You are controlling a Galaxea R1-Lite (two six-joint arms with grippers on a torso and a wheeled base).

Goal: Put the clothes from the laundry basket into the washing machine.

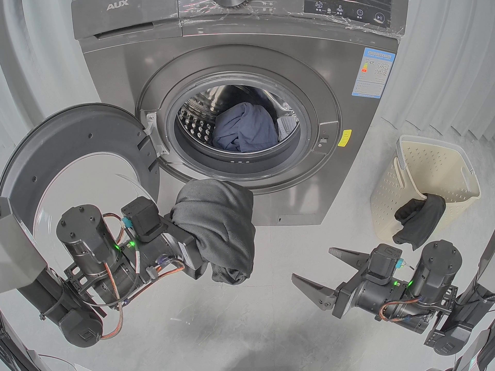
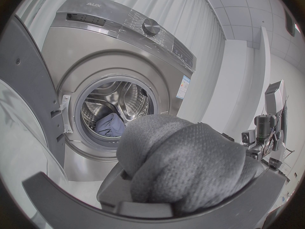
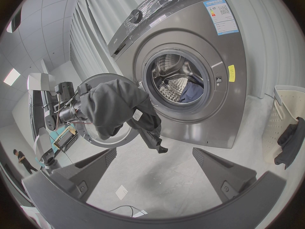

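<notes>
**Grey garment held before the open drum, one piece left on the basket**

The left pincer [image 1: 192, 253] is clenched on a grey garment [image 1: 221, 222], which hangs just in front of and below the washing machine [image 1: 289, 57] opening, clear of the floor [image 1: 268, 310]. The cloth is bunched over the pincer and wraps its fingers. It seems to be carried high so that the bundle can go over the lip of the drum [image 1: 206, 114] without dragging.

The garment's long axis runs roughly up and down. The rounded bulk sits on top, nearest the opening, and a loose tail droops toward the floor; in the right wrist view that tail [image 3: 155, 140] trails well below the bundle. It could catch on the rim if it is not lifted in.

The door [image 1: 67, 135] is swung fully aside to the robot's left, leaving the way open. A blue garment [image 1: 245, 127] already lies in the drum.

The right pincer [image 1: 314, 265] is released, its fingers spread wide, and it holds nothing. It is well above the floor near the laundry basket [image 1: 438, 166]. A black garment [image 1: 420, 220] is draped over the basket's front rim and probably goes next.
</notes>
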